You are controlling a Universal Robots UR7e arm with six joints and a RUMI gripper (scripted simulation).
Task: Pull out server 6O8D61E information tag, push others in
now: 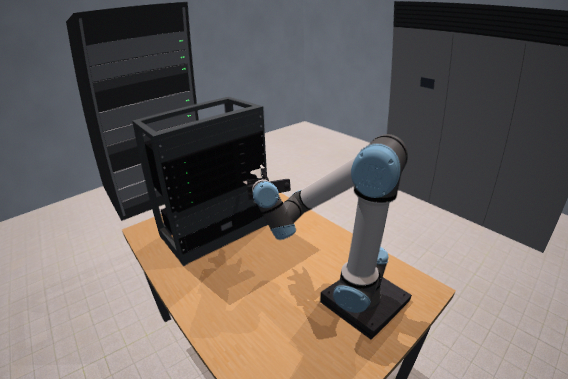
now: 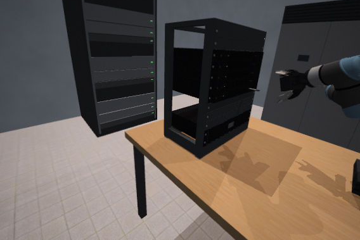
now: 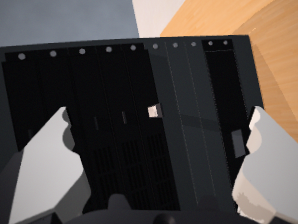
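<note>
The rack (image 1: 201,126) (image 2: 207,81) (image 3: 247,65) stands upright on the table. Several black servers (image 1: 212,173) (image 2: 236,75) fill its middle. One information tag (image 2: 254,89) (image 3: 153,111) sticks out from the lowest server of this group, near the right side of the front. Other tags, such as this thin one (image 3: 124,117), look flush. No service tag lettering is readable. My gripper (image 2: 279,87) (image 3: 158,108) is open and empty, in front of the rack. In the wrist view the protruding tag lies between the two fingers but farther off, with a gap in the exterior view.
The wooden table (image 1: 240,333) (image 2: 253,223) carries the rack and the arm's base (image 1: 372,325). Grey blank panels and a lower black unit (image 1: 225,227) (image 2: 231,125) sit below the servers. A tall rack (image 1: 77,118) (image 2: 73,49) and a large cabinet (image 1: 480,128) stand behind the table.
</note>
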